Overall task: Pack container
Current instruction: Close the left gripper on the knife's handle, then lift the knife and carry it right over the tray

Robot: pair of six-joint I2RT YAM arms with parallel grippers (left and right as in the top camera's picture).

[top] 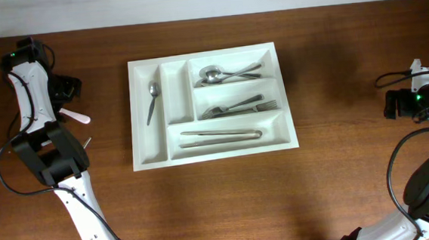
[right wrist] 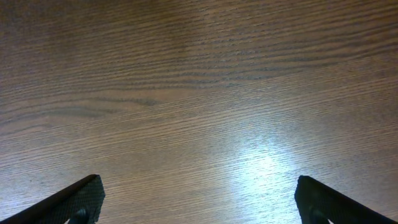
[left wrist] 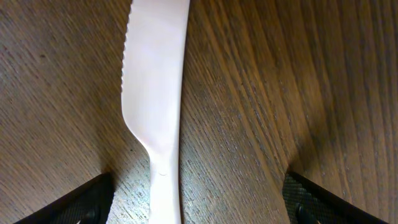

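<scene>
Left gripper [left wrist: 199,208] gapes wide, holding nothing, astride a flat, serrated white plastic knife [left wrist: 155,93] on the grained wooden table [top: 340,187]. Mid-table sits the container [top: 136,118] — smooth, white, rectangular, five compartments — with shiny metal cutlery [top: 232,107]. Right gripper [right wrist: 202,205] spread wide, empty.

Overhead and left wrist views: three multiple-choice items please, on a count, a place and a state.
1. How many compartments has the white tray? A three; B five; C seven.
2. Where does the white plastic knife lie? A on the table, left of the tray; B in the tray; C on the table, right of the tray.
3. How is the left tool? A shut on the knife; B shut, empty; C open, straddling the knife.
Key: 1 B, two narrow and three long ones show; 2 A, it lies on wood beyond the tray's left rim; 3 C, its fingertips stand wide apart beside the handle.
</scene>
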